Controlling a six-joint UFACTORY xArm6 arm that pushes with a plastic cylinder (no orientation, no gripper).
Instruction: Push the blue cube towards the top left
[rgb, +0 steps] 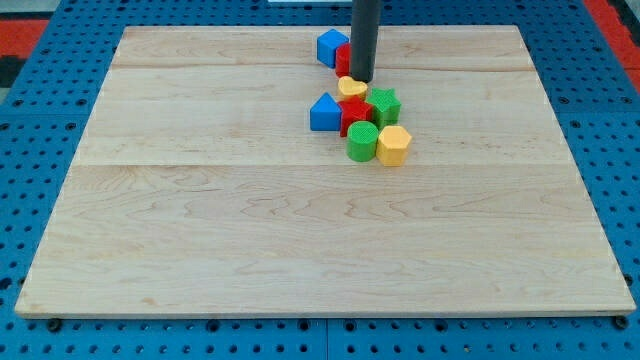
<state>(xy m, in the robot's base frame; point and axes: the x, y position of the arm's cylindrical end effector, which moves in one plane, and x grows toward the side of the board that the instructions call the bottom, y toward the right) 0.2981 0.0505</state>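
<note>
**A:** Talk me through the surface.

**B:** A pale wooden board (300, 220), planks running side to side with seams showing, fills most of the view. It lies on a blue perforated panel (40, 120) that frames it on all sides, and red patches show at the view's top corners (20, 25). No more of the room shows than that.

**A:** And the rod?

**B:** The dark straight rod (364, 35) drops in from the view's top, a little right of centre. My tip (361, 79) sits at the upper end of a tight cluster of blocks. No jaws or fingers on this rig, so nothing to call open or closed: just a bare rod end.

**A:** The blue cube?

**B:** The blue cube (331, 46) lies near the board's top edge, just left of the rod. A red block (343, 60) is wedged between them, mostly hidden, shape unclear.

**A:** Below the tip?

**B:** A yellow heart-like block (351, 87) right under it, then a green star-shaped block (384, 104), another red block (355, 113), a blue triangular block (323, 113) on the left, a green cylinder (361, 143) and a yellow hexagonal block (393, 145), all bunched together.
</note>
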